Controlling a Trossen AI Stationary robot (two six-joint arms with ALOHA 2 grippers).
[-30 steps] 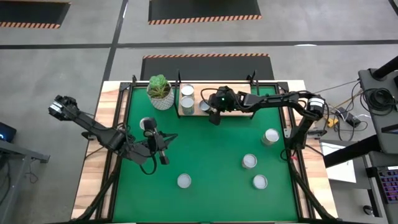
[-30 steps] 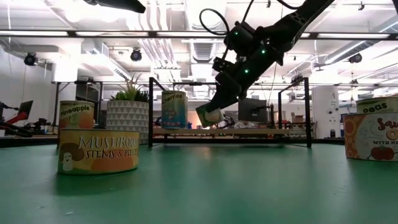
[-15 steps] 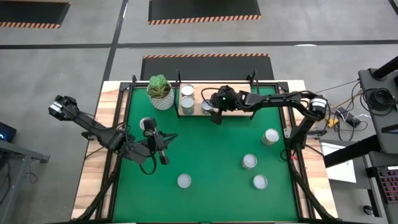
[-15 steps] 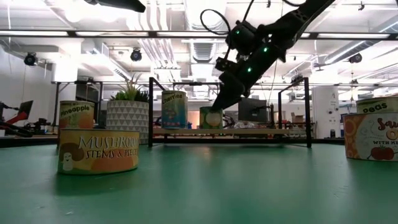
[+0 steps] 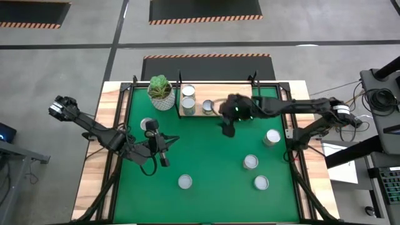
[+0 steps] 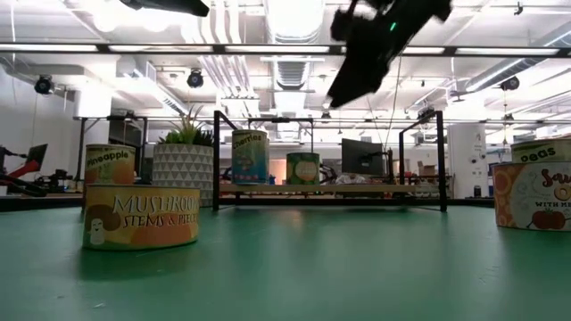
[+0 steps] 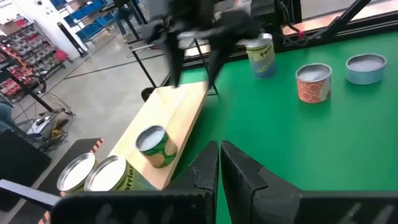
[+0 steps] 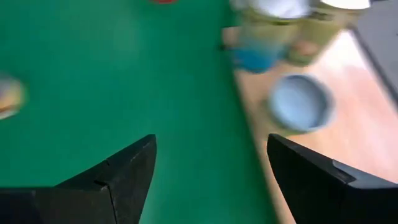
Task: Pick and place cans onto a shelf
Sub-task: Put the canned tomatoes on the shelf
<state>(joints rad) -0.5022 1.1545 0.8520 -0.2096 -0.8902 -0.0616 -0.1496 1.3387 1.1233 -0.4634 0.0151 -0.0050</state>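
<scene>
The shelf (image 5: 232, 94) is a light wooden board with black posts at the mat's far edge. Three cans stand on its left part: two (image 5: 187, 92) (image 5: 187, 104) and a short green one (image 5: 207, 107), which also shows in the low view (image 6: 303, 168) and the right wrist view (image 8: 301, 102). My right gripper (image 5: 226, 129) hangs open and empty over the mat, just near of the shelf and high in the low view (image 6: 339, 92). My left gripper (image 5: 164, 150) rests shut and empty at mid-left, beside a can (image 5: 149, 125).
Loose cans stand on the green mat (image 5: 206, 156) at the right (image 5: 272, 137) (image 5: 250, 162) (image 5: 261, 182) and near the front (image 5: 185, 182). A white pot with a green plant (image 5: 160, 92) stands left of the shelf.
My right gripper has set the tilted green can upright on the shelf's left part and let go. It has then risen and drawn back toward the table's near and right side. The can stays standing on the board.
</scene>
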